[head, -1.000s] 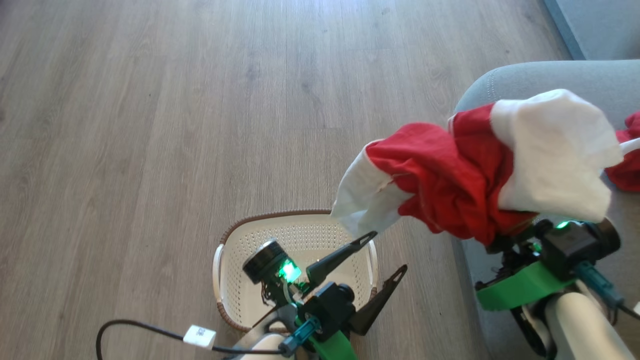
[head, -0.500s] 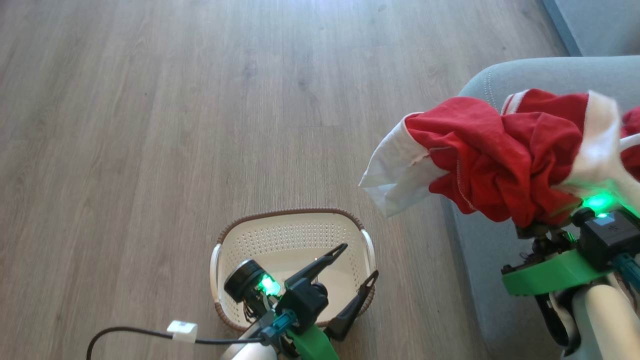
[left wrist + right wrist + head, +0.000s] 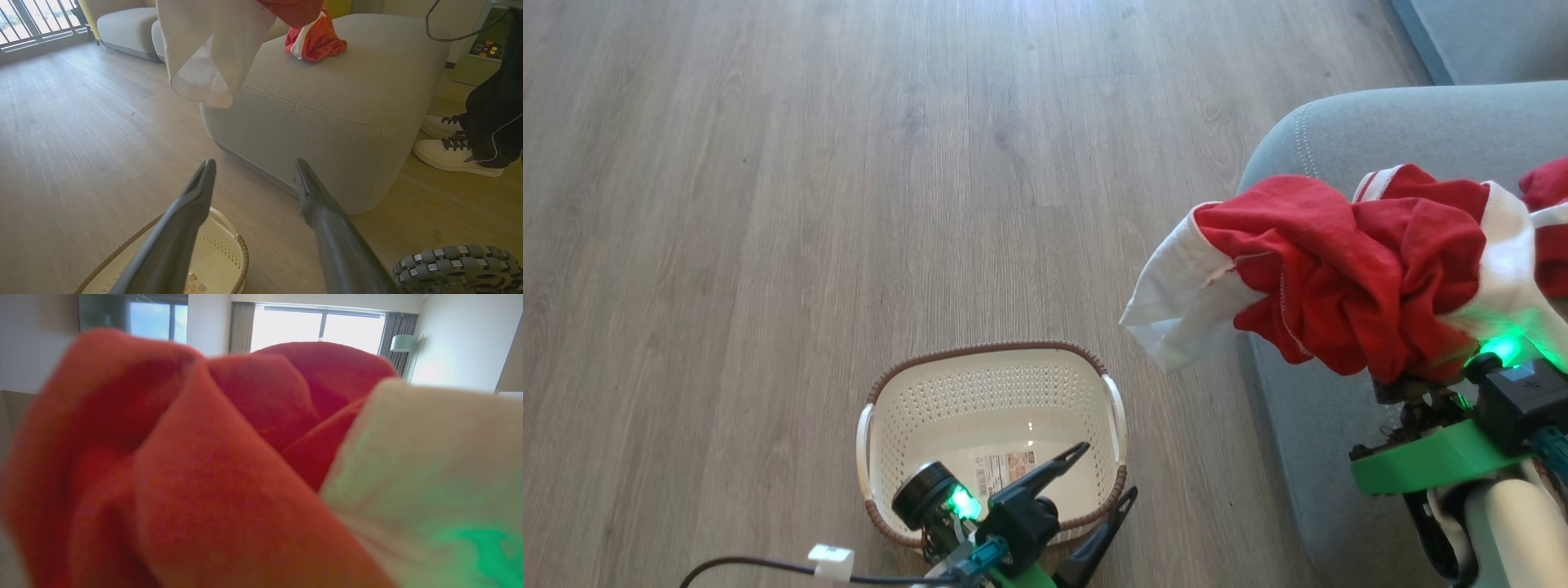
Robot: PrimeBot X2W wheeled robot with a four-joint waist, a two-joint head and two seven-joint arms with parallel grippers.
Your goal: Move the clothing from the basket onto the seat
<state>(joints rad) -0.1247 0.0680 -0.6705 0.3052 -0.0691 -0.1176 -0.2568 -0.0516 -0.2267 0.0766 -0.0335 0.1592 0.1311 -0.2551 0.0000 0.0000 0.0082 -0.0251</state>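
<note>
Pretty sure this is the carry-over step. The right gripper (image 3: 1409,382) is clamped on a red-and-white garment (image 3: 1347,269). Its fingers are buried in the bunched cloth, but the whole bundle hangs in the air off it, so I'd call that a real grip. The bundle sits above the left edge of the seat (image 3: 1347,122), with a white sleeve part drooping out past that edge over the floor (image 3: 768,204).

A second garment (image 3: 316,41) is already lying on top of the seat, farther right. The basket (image 3: 988,349) is on the floor to the left of the seat and looks emptied out, with a bare base and the label showing. The left gripper (image 3: 1108,469) hovers over the basket's near right corner, jaws wide apart, holding nothing.

For the next move, I'd say the right arm needs to go a bit more to the right so the dangling sleeve clears the edge. Then it can come down close to the cushion and let go. Dropped from here, my guess is the sleeve could drag the whole thing off onto the floor.
</note>
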